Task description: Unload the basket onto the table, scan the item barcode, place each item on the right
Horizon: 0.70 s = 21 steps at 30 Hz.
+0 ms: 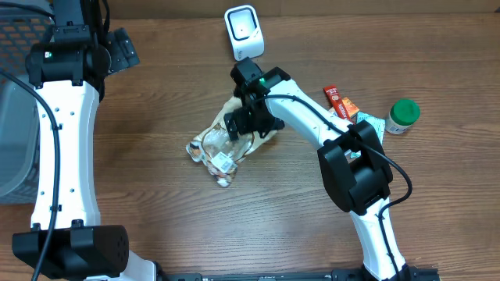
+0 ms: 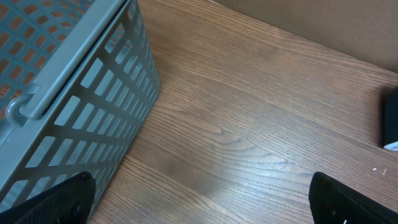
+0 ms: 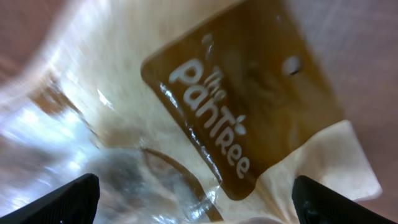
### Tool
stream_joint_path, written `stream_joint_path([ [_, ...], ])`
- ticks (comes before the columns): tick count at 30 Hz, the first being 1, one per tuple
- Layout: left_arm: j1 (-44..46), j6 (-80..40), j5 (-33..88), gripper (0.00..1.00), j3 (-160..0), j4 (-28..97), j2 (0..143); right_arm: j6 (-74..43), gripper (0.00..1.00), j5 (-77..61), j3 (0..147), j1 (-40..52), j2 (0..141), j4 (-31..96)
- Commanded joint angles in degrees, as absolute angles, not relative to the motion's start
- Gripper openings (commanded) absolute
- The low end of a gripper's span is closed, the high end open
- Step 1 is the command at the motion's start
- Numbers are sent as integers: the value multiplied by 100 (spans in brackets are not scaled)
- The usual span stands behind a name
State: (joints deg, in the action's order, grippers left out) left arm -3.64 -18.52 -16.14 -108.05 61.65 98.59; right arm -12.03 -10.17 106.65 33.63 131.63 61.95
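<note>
The item is a crinkly clear-and-cream snack bag [image 1: 217, 147] lying on the wooden table, with a small white sticker [image 1: 225, 162] near its lower end. In the right wrist view the bag [image 3: 186, 124] fills the frame, its brown "Pantree" label [image 3: 242, 93] facing up. My right gripper [image 1: 248, 121] hovers just over the bag's upper end, open [image 3: 199, 202], its fingertips wide apart on either side of the bag. The white barcode scanner [image 1: 243, 31] stands at the back of the table. My left gripper [image 2: 202, 205] is open over bare wood beside the basket, far from the bag.
A grey slotted basket [image 1: 12, 117] stands at the left edge and shows as the basket [image 2: 68, 93] close to the left gripper. At the right lie a red-orange box [image 1: 341, 101], a white packet [image 1: 369, 125] and a green-lidded jar [image 1: 403, 115].
</note>
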Motion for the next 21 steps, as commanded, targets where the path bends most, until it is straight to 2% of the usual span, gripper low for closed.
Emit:
stream_joint_path([
  [1, -331, -1933, -1691, 100, -10849, 6149, 9913, -1214, 100, -1730, 10525, 3343, 13181, 6366],
  [4, -331, -1933, -1691, 100, -10849, 6149, 9913, -1212, 100, -2346, 10521, 3343, 13181, 6707],
  [7, -331, -1933, -1691, 100, -10849, 6149, 9913, -1214, 100, -2344, 10523, 3328, 13181, 6943],
  [11, -331, -1933, -1691, 100, -10849, 6149, 9913, -1284, 90, -2346, 10672, 3192, 13170, 6987],
  [17, -331, -1933, -1691, 100, -10849, 6149, 9913, -1372, 89, -2342, 11367, 3094, 13104, 7175],
  [21, -331, -1933, -1691, 100, -10849, 6149, 9913, -1372, 89, -1876, 11478, 3190, 13104, 7214],
])
